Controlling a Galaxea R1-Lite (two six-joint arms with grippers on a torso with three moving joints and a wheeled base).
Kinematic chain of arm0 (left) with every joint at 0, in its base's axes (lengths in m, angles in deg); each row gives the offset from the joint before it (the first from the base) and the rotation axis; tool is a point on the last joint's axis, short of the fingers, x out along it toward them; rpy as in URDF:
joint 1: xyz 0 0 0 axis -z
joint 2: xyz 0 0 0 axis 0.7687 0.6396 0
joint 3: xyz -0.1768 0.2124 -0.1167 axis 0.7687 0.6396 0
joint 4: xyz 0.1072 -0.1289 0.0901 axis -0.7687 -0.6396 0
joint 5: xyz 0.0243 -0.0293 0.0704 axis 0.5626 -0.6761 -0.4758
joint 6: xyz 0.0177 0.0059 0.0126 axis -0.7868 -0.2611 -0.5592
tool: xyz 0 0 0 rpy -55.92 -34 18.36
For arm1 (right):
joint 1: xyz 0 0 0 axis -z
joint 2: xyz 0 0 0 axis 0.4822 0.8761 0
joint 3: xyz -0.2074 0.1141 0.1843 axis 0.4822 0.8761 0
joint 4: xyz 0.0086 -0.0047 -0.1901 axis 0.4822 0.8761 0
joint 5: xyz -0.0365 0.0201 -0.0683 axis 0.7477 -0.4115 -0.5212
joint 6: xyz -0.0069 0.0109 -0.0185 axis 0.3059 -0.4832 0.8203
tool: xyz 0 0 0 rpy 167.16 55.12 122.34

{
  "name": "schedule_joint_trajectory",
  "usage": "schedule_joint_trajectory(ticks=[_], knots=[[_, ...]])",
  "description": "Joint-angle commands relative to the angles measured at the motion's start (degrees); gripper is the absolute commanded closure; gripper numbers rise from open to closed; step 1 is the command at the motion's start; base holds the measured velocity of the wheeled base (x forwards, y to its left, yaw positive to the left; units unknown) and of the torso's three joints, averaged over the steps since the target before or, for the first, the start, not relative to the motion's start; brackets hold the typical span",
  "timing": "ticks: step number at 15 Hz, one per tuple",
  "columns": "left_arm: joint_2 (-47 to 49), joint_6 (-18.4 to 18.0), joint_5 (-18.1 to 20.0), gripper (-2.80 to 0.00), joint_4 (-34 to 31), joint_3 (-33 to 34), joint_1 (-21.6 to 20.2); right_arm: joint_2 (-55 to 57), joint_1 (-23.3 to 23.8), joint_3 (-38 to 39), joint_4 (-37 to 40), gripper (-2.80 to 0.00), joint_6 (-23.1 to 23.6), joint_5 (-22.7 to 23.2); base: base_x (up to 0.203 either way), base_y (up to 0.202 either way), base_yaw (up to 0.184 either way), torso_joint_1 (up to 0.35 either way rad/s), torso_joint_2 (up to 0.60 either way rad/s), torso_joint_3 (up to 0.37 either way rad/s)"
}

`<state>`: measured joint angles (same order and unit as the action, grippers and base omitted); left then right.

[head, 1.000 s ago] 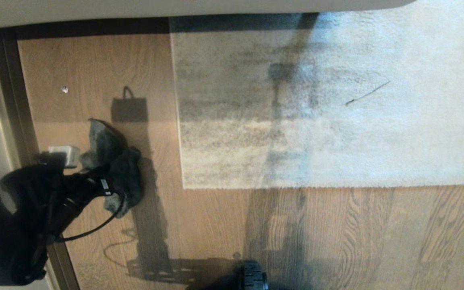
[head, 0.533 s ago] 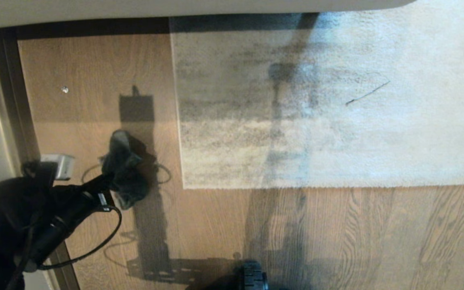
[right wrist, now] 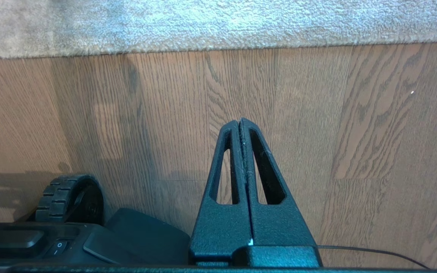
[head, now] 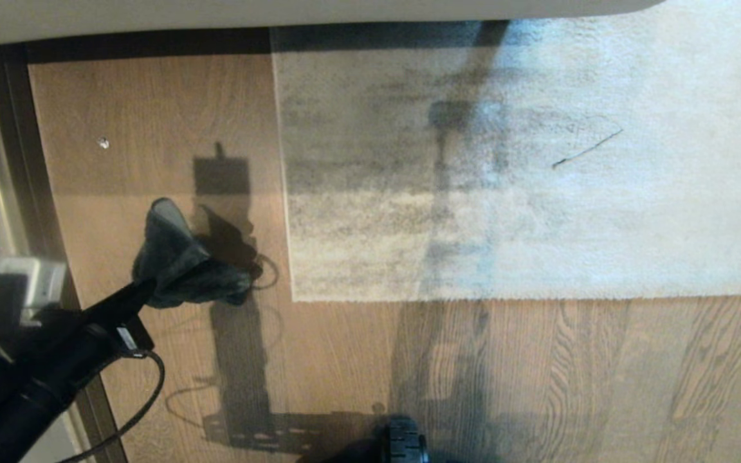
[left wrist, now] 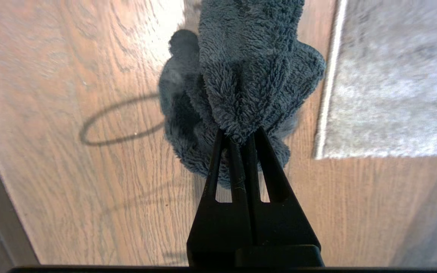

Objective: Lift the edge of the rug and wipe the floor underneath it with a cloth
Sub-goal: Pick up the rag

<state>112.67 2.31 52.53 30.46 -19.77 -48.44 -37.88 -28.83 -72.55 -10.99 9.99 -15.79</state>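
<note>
A dark grey fluffy cloth (head: 184,267) hangs bunched from my left gripper (head: 142,292), which is shut on it over the wood floor (head: 152,116). In the left wrist view the fingertips pinch a fold of the cloth (left wrist: 249,76), and my left gripper (left wrist: 239,132) is a short way left of the rug's corner (left wrist: 319,155). The grey-beige rug (head: 505,180) lies flat, with its rug edge (head: 288,212) and corner to the right of the cloth. My right gripper (right wrist: 240,121) is shut and empty above bare floor (right wrist: 355,132), near the rug's front border (right wrist: 218,47).
A dark skirting strip (head: 17,161) runs along the left and pale furniture (head: 280,13) spans the top. A thin dark stick (head: 586,149) lies on the rug, and a white speck (head: 103,143) on the floor. The base wheel (head: 402,440) is at the bottom.
My left arm has risen. The cloth swung with it and stayed in the gripper. The right gripper has not moved.
</note>
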Motion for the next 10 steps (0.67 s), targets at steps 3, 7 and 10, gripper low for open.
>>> schedule_joint_trajectory(ticks=[3, 7, 10], knots=[[-5.76, 0.20, 0.00, 0.00, 2.77, 1.74, -0.12, -0.02, 0.00, 0.01, 0.00, 0.00, -0.02, 0.04, 0.000, 0.000, 0.000, 0.000, 0.00, 0.000], [-9.44, 1.20, -0.41, 0.00, 2.15, 1.74, -0.49, -0.02, 0.00, 0.02, 0.00, 0.00, -0.02, 0.04, 0.000, 0.000, 0.000, 0.000, 0.00, 0.000], [-13.74, 1.23, -0.21, 0.00, -2.18, 1.74, -0.64, -0.02, 0.00, 0.01, 0.00, 0.00, -0.02, 0.04, 0.000, 0.000, 0.000, 0.000, 0.00, 0.000]])
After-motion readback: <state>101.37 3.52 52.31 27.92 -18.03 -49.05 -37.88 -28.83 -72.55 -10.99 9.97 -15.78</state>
